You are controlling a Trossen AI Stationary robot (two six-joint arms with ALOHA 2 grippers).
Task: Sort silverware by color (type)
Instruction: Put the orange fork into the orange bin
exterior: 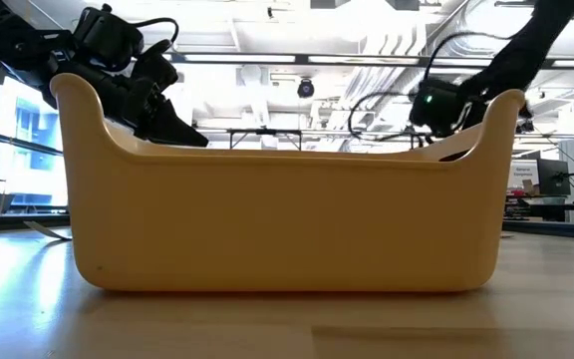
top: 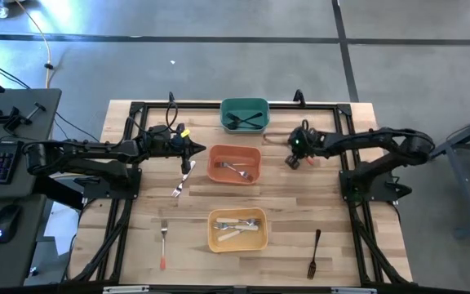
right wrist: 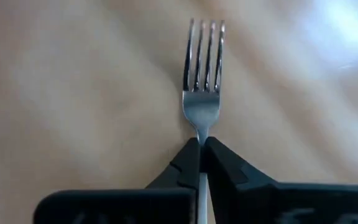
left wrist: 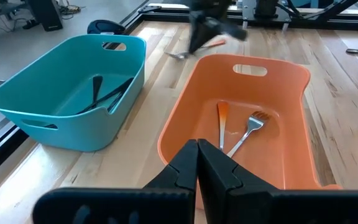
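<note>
The right gripper [right wrist: 200,146] is closed tightly on the neck of a silver-headed fork [right wrist: 204,74], whose tines point away from the fingers over the wooden table [top: 357,245]. From above, this gripper [top: 294,157] is at about 3 o'clock from the orange bin [top: 235,163], just beside it.

The left gripper [left wrist: 197,149] has its fingers pressed together and holds nothing; it hangs at the 9 o'clock side of the orange bin [left wrist: 291,81].

Inside the orange bin lie an orange-handled utensil [left wrist: 222,121] and a silver fork [left wrist: 250,127]. The teal bin [top: 245,114], at 12 o'clock from the orange one, has dark utensils [left wrist: 101,93] in it. The yellow bin [top: 237,229], at 6 o'clock, keeps white-handled pieces [top: 237,227].

On the table itself there are a white-handled fork [top: 182,180] at 8 o'clock from the orange bin, an orange-handled fork [top: 163,243] at 7 o'clock, and a dark fork [top: 314,254] at 5 o'clock.
</note>
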